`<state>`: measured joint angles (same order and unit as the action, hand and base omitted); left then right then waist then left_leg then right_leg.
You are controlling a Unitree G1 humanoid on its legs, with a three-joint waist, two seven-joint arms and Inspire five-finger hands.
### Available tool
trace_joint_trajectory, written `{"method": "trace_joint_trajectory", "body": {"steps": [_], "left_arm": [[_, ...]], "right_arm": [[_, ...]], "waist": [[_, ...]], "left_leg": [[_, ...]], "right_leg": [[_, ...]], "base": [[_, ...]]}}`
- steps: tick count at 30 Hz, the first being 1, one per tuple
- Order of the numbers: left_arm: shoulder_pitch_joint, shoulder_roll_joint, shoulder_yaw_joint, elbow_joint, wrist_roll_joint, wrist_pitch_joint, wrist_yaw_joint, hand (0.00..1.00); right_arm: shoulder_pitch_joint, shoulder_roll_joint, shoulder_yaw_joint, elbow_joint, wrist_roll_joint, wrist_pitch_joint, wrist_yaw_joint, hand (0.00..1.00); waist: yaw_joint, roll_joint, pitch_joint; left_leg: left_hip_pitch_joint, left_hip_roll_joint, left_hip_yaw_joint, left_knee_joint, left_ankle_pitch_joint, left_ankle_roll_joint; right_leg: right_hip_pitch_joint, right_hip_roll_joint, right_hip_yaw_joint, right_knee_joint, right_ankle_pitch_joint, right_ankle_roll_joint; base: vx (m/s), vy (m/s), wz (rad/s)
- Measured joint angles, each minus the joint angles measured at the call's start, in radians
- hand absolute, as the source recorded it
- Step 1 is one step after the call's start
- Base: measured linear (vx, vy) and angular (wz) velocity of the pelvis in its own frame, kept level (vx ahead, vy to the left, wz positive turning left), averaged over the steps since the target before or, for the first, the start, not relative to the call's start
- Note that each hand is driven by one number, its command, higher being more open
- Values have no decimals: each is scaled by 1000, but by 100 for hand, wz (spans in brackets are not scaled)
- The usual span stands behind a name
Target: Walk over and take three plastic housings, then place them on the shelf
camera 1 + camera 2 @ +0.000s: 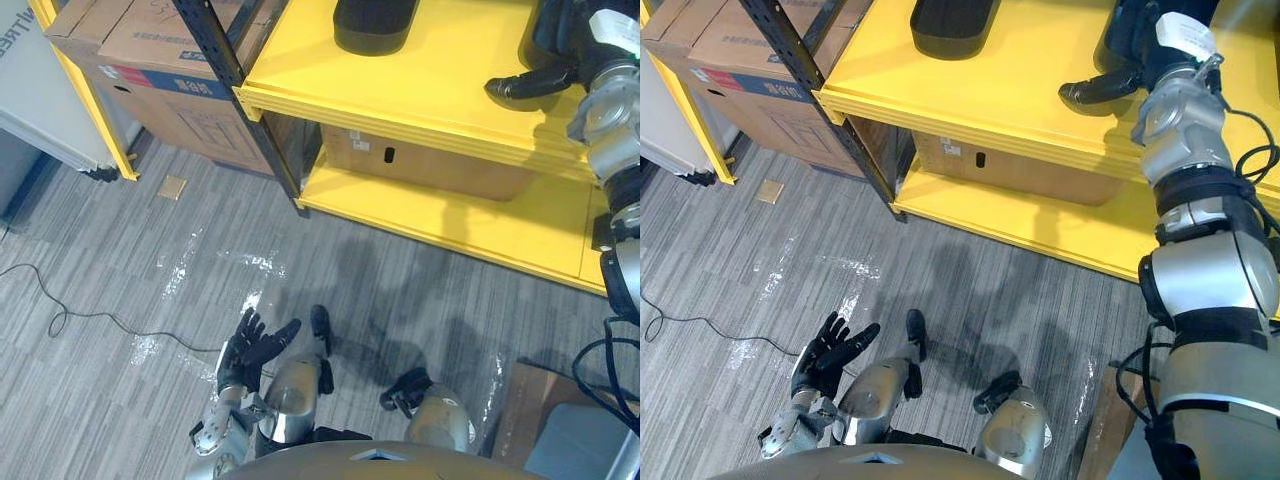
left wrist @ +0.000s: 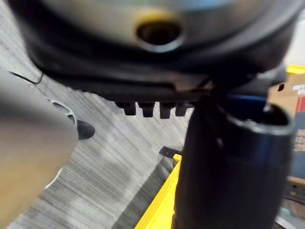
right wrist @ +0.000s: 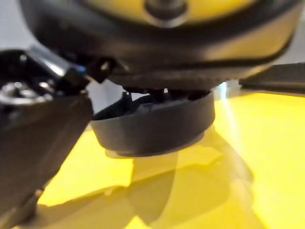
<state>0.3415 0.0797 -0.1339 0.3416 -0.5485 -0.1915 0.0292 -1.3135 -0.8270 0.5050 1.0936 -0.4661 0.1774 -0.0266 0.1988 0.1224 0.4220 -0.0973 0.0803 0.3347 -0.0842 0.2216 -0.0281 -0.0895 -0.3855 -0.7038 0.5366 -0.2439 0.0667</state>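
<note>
Now r. hand (image 1: 1145, 65) over housing (image 3: 152, 126) (upright, base toward shelf (image 3: 267, 143)).

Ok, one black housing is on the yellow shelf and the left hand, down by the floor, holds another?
No: the left eye view shows the left hand down by the floor, open and empty. The black housing is on the yellow shelf.

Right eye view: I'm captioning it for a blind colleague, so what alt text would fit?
The robot's right hand is at a black plastic housing on the yellow shelf, with a second housing further left. The left hand hangs open above grey carpet.
</note>
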Motion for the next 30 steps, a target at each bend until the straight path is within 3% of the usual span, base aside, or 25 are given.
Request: {"method": "trace_joint_trajectory", "body": {"steps": [5,10,18,30], "left_arm": [[-1,2,-12,0,0,0,-6,100],[-2,2,-14,0,0,0,-8,100],[-18,6,-15,0,1,0,-7,100],[-18,10,-15,0,1,0,-15,100]], "right_arm": [[0,2,-2,0,-3,-3,9,0],[0,1,1,0,-120,-20,-41,0],[11,1,44,3,-268,-82,-110,0],[53,-28,58,-7,-357,-166,-210,0]], "waist": [[10,0,0],[15,1,0],[15,1,0],[13,1,0]], "left_leg": [[0,0,1,0,3,-4],[1,-3,6,0,4,-6],[1,-12,9,0,4,-6],[4,-14,12,0,3,-8]], "right_leg": [[-6,0,4,8,-8,-10],[-16,-12,12,20,-14,-11],[-18,-17,18,20,-13,-10],[-18,-19,20,18,-9,-3]], "base": [[-1,-49,-2],[3,-45,-2],[9,-24,0],[15,-36,-1]]}}
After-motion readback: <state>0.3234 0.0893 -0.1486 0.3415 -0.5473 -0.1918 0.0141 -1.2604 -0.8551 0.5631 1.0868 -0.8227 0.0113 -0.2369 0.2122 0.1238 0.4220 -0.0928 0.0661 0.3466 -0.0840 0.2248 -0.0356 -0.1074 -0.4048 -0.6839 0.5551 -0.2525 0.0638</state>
